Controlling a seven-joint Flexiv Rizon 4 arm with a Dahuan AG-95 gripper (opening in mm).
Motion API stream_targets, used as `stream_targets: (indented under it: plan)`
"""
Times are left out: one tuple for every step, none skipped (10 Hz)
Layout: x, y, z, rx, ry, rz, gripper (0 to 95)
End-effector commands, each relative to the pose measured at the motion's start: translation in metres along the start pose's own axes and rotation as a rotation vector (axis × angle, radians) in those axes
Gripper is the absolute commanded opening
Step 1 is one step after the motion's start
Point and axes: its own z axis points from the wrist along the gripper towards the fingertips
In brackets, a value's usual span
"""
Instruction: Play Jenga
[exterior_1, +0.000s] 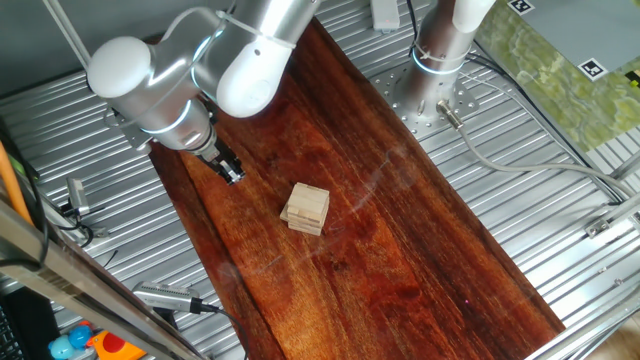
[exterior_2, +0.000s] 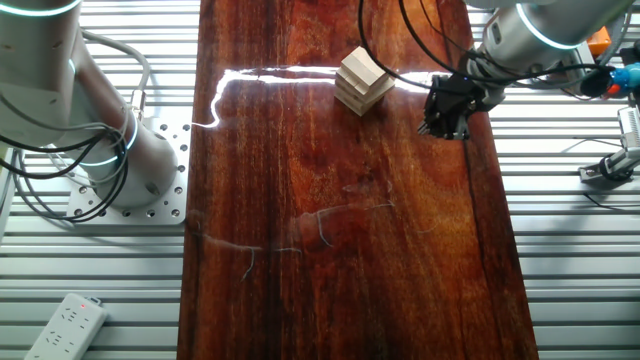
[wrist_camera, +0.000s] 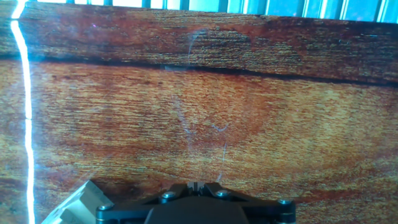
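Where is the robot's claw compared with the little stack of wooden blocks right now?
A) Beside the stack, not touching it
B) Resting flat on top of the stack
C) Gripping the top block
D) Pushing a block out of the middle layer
A: in both fixed views the claw sits off to one side of the stack of wooden blocks, with bare tabletop showing between them.

The board (exterior_2: 340, 220) was glossy dark wood, the blocks (exterior_1: 306, 209) pale matt wood, the table (exterior_1: 560, 200) ribbed bare metal
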Motion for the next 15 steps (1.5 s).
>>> stream_targets:
  plan:
    - [-0.0003,-0.0002,0.0005,0.002,0.0,-0.013,0.0]
    - [-0.0003,-0.0002,0.0005,0.001,-0.001,-0.016,0.0]
    - [0.0007,-0.0007,-0.0002,-0.001,-0.001,-0.027,0.0]
    - [0.0024,-0.0016,0.0002,-0.001,-0.006,-0.034,0.0]
    - [0.0026,-0.0017,0.0002,0.002,-0.009,-0.031,0.0]
    - [0.0024,-0.0017,0.0009,0.004,-0.009,-0.027,0.0]
    - [0.0025,-0.0018,0.0011,0.004,-0.008,-0.026,0.0]
    - [0.0025,-0.0018,0.0013,0.002,-0.01,-0.023,0.0]
    - [0.0025,-0.0018,0.0013,0.001,-0.007,-0.021,0.0]
    - [0.0025,-0.0018,0.0013,0.001,-0.007,-0.018,0.0]
    - [0.0025,-0.0018,0.0013,0.003,-0.005,-0.021,0.0]
    - [0.0025,-0.0018,0.0013,-0.001,-0.011,-0.051,0.0]
    - [0.0025,-0.0018,0.0013,-0.005,-0.011,-0.058,0.0]
    - [0.0025,-0.0018,0.0013,-0.01,-0.007,-0.07,0.0]
    - [0.0025,-0.0018,0.0013,-0.011,-0.008,-0.076,0.0]
